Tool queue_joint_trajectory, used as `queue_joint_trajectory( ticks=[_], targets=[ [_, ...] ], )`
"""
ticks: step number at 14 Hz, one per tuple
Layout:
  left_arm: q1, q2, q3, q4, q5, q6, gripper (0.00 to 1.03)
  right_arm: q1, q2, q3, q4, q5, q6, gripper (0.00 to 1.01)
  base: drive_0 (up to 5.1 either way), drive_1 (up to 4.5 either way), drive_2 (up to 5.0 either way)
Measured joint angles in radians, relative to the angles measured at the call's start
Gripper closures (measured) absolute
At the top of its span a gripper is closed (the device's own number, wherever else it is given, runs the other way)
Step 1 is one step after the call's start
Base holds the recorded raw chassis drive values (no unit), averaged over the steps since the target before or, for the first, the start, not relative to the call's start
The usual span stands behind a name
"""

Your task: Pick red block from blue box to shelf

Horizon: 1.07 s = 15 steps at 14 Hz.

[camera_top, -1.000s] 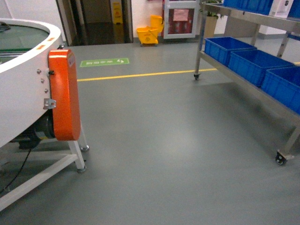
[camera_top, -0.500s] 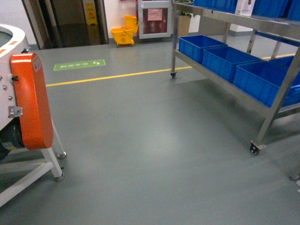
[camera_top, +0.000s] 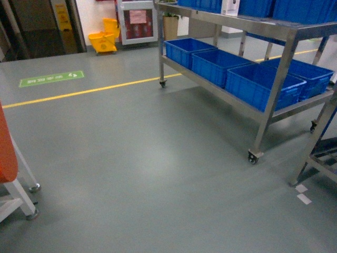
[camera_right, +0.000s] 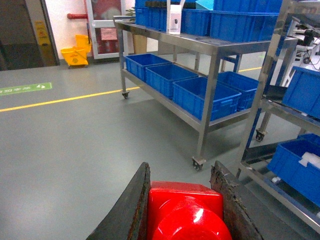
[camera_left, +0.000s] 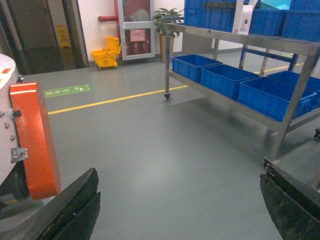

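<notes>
Compared with a second earlier, the head view had swung right: the orange guard (camera_top: 6, 150) slid to the left edge and the shelf (camera_top: 274, 31) shifted left too. Writing-wise, not much was legible. The green floor sign (camera_top: 51, 78) had white characters and an arrow, too blurry to read, and the yellow caution board (camera_top: 62, 17) by the dark doorway and the pink notice on the cabinet door (camera_top: 137, 17) were no better. A yellow floor line (camera_top: 95, 90) ran across the grey floor, with a yellow mop bucket (camera_top: 102, 41) beyond it. On the shelf's lower tier sat dark blue crates (camera_top: 221, 60), empty as far as I could see, with more on the top tier beside a white carton (camera_top: 230, 7) whose print I couldn't make out. In the right wrist view a turquoise corner, maybe the blue box (camera_right: 206, 4), peeked out up there. The right gripper (camera_right: 185, 205) was clamped on the red block (camera_right: 186, 212), stud facing the camera, both fingers pressed against its sides. The left gripper (camera_left: 180, 205) had its fingers spread wide with nothing but floor between them. A second rack (camera_right: 295, 115) on the right held a crate with something white inside (camera_right: 312, 160).
</notes>
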State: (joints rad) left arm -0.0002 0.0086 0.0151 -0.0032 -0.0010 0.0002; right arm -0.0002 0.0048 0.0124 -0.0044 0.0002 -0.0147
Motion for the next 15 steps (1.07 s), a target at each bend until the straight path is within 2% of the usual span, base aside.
queue_joint_trajectory(
  ticks=[15],
  targets=[
    [0.000,0.000,0.000,0.000,0.000,0.000,0.05,0.000,0.000,0.000,0.000,0.000,0.000,0.72,-1.3,-1.33,-1.3]
  ],
)
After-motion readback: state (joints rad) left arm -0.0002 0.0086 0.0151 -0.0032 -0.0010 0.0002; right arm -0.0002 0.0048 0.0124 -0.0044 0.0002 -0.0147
